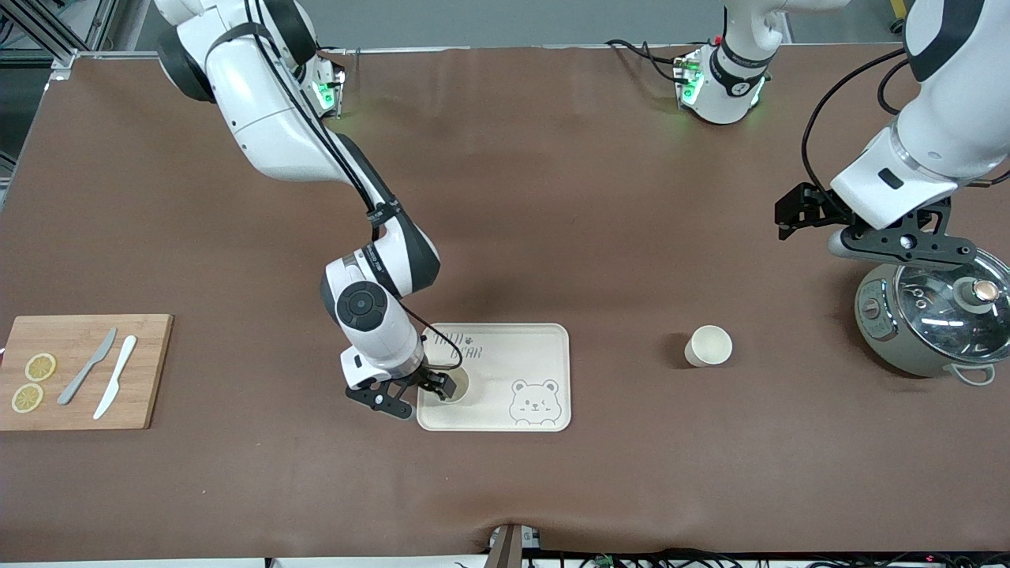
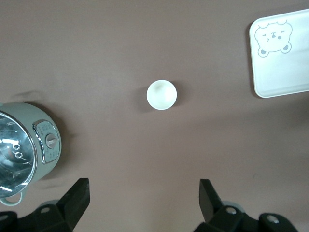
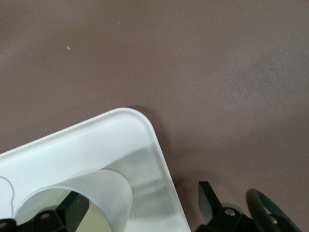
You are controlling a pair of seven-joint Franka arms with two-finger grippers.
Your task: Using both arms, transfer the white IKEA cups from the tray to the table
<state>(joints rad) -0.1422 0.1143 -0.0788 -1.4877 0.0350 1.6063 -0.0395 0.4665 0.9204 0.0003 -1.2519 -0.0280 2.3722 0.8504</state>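
Note:
One white cup [image 1: 458,384] stands on the bear-printed cream tray [image 1: 521,355], in the corner toward the right arm's end and nearer the front camera. My right gripper [image 1: 438,386] is low at that corner and open. In the right wrist view one finger [image 3: 75,208] is inside the cup [image 3: 96,193] and the other [image 3: 207,198] is outside the tray's rim [image 3: 154,140]. The second cup [image 1: 708,345] stands upright on the table between the tray and the pot. My left gripper [image 1: 793,213] is open and empty, up in the air beside the pot; the left wrist view shows this cup [image 2: 161,94] well ahead of it [image 2: 144,198].
A grey-green pot with a glass lid [image 1: 935,315] stands at the left arm's end, also in the left wrist view [image 2: 24,145]. A wooden cutting board [image 1: 83,371] with two knives and lemon slices lies at the right arm's end.

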